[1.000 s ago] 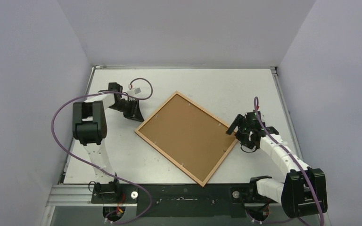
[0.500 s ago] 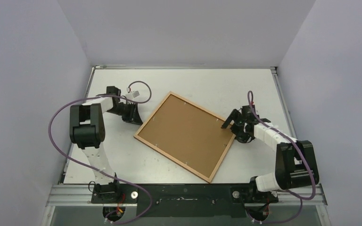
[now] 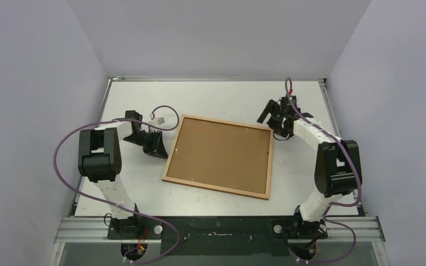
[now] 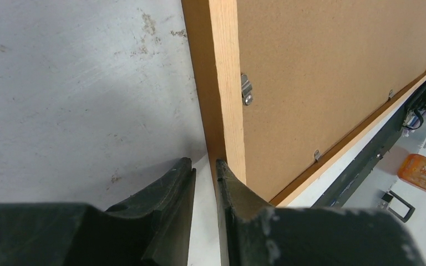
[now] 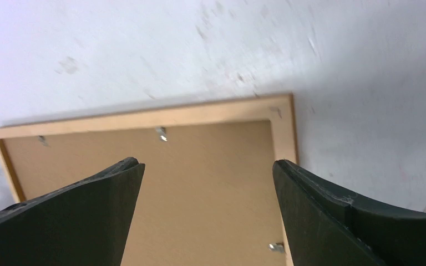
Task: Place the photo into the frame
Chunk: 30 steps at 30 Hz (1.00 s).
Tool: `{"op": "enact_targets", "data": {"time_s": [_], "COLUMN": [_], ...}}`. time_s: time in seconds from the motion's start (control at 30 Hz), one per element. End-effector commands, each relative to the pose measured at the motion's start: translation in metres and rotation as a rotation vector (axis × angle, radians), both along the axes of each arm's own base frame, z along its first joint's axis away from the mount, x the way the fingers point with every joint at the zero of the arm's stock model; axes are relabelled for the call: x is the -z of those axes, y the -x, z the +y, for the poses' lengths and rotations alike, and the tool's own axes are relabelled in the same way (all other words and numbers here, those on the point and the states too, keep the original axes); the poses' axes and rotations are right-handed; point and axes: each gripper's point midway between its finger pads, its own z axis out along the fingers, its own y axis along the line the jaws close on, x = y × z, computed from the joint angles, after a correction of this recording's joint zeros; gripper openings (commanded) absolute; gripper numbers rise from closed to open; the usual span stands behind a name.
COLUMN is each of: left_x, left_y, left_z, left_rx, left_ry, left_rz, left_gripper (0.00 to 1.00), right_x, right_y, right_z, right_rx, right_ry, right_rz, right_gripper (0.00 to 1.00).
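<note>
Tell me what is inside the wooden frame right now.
A brown fibreboard backing sheet fills the frame, with small metal clips along the border. Anything beneath the sheet, the photo included, is covered and cannot be seen.

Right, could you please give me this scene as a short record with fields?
frame: rectangular light-brown wooden picture frame, lying back side up on the white table
backing: plain brown fibreboard sheet, seated in the frame under small metal clips
photo: not visible
left fingers: almost closed, empty, at the frame's left edge
right fingers: wide open, at the frame's far right corner
</note>
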Motion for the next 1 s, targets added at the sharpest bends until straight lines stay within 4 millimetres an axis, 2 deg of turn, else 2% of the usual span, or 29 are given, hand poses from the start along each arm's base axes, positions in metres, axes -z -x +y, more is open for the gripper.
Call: {"op": "enact_targets", "data": {"time_s": [0.0,0.1,0.13,0.17,0.23,0.33,0.43,0.5,0.57,0.63,0.73,0.83,0.97], "left_x": [-0.026,-0.038,-0.04,-0.041,-0.043,-0.043,-0.034,-0.028,-0.022,-0.019,-0.015,-0.012,-0.008], "left_y": [-0.008,-0.011,-0.01,-0.009,-0.007,-0.007,-0.005,-0.004,-0.004,-0.003,-0.003,-0.002,-0.001], "left_z": [0.003,0.002,0.0,-0.002,-0.007,-0.011,-0.011,-0.01,-0.011,-0.013,-0.016,-0.017,-0.016], "left_rx": [-0.009,-0.02,-0.022,-0.018,-0.016,-0.029,-0.036,-0.042,-0.042,-0.041,-0.034,-0.031,-0.031], "left_ry": [0.017,0.035,0.038,0.039,0.048,0.072,0.056,0.048,0.045,0.048,0.05,0.049,0.047], "left_rz": [-0.048,-0.066,-0.065,-0.063,-0.056,-0.046,-0.033,-0.021,-0.011,-0.002,0.007,0.013,0.021], "left_gripper": [0.2,0.21,0.21,0.22,0.22,0.24,0.24,0.23,0.21,0.2,0.18,0.16,0.15], "right_x": [-0.071,-0.115,-0.127,-0.134,-0.139,-0.113,-0.088,-0.076,-0.07,-0.067,-0.053,-0.045,-0.034], "right_y": [-0.045,-0.04,-0.037,-0.032,-0.024,-0.004,0.02,0.037,0.049,0.059,0.07,0.079,0.086], "right_z": [-0.001,-0.011,-0.006,0.007,0.048,0.128,0.201,0.244,0.276,0.303,0.332,0.352,0.363], "right_rx": [-0.022,0.032,0.038,0.025,-0.036,-0.2,-0.35,-0.438,-0.508,-0.563,-0.627,-0.668,-0.679], "right_ry": [0.094,0.159,0.157,0.131,0.055,-0.105,-0.262,-0.312,-0.352,-0.39,-0.409,-0.435,-0.474], "right_rz": [-0.19,-0.289,-0.338,-0.381,-0.439,-0.395,-0.367,-0.346,-0.341,-0.344,-0.318,-0.299,-0.271], "right_gripper": [0.9,0.91,0.91,0.91,0.92,0.92,0.92,0.93,0.93,0.93,0.94,0.94,0.94]}}
